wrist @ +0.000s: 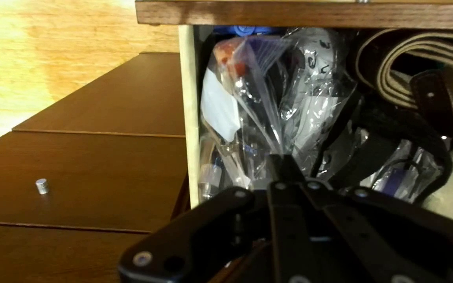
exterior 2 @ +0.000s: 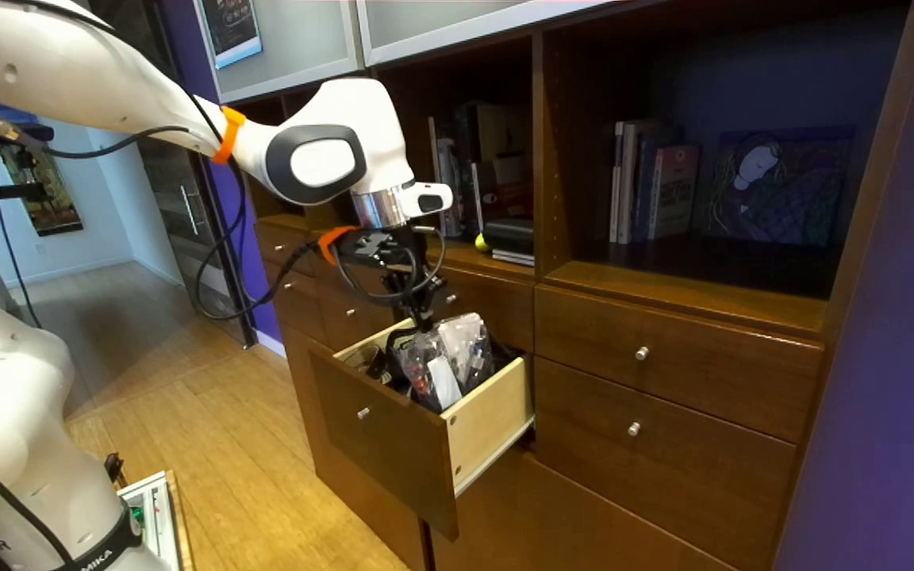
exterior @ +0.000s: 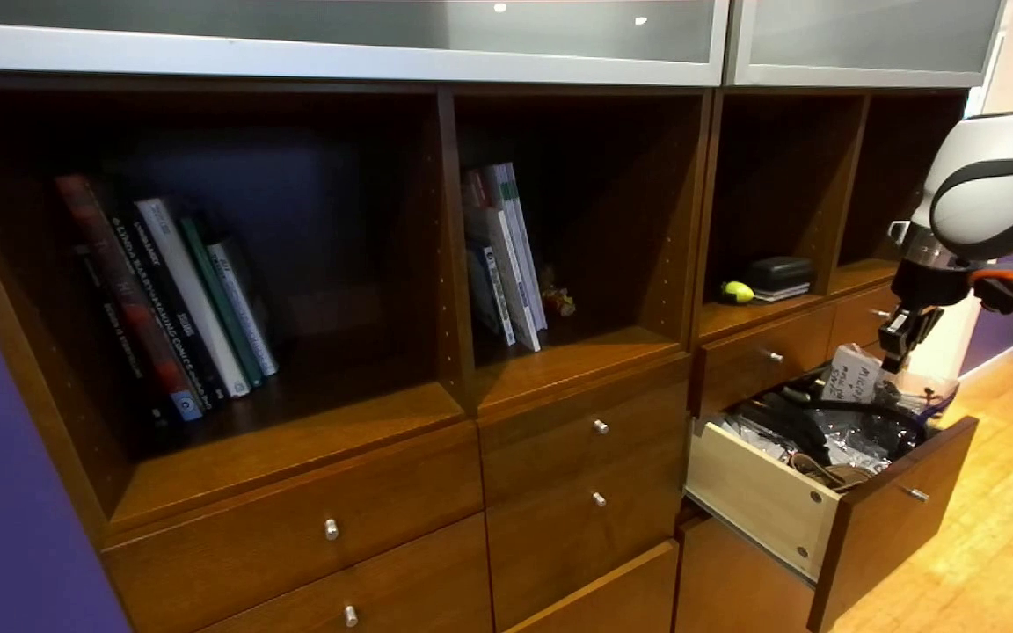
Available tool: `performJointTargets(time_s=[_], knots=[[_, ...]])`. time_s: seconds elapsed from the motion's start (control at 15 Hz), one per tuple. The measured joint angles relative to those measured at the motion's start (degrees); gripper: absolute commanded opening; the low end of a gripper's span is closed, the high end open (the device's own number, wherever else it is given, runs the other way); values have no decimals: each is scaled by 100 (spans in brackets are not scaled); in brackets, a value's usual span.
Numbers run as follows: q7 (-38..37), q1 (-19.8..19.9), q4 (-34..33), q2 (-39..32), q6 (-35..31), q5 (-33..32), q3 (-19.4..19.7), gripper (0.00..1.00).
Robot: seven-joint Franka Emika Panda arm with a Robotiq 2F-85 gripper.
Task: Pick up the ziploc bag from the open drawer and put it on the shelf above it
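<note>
The open drawer (exterior: 761,488) has pale side walls and a silver knob; it also shows in an exterior view (exterior 2: 493,420) and the wrist view (wrist: 189,118). The clear ziploc bag (wrist: 250,106) holds dark, white and orange-red contents and lies at one side of the drawer; it also shows in an exterior view (exterior 2: 432,373). My gripper (wrist: 283,163) points down into the drawer, also in both exterior views (exterior: 892,362) (exterior 2: 424,321). It is shut, and the bag's plastic folds run into its fingertips. The shelf (exterior: 726,322) is a dark-brown cubby above the drawer.
A black case (exterior: 777,272) and a yellow-green object (exterior: 737,292) stand on that shelf. A closed drawer front (exterior: 739,360) lies between shelf and open drawer. A rolled belt (wrist: 427,74), black straps (wrist: 391,137) and another clear bag (wrist: 317,78) fill the drawer.
</note>
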State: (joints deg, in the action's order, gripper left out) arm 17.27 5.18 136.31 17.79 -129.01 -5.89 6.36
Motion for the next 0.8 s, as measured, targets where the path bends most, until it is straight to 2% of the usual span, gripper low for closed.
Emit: performJointTargets(time_s=[0.8], knots=[[75,-226,30,987,89,0,-34,0]])
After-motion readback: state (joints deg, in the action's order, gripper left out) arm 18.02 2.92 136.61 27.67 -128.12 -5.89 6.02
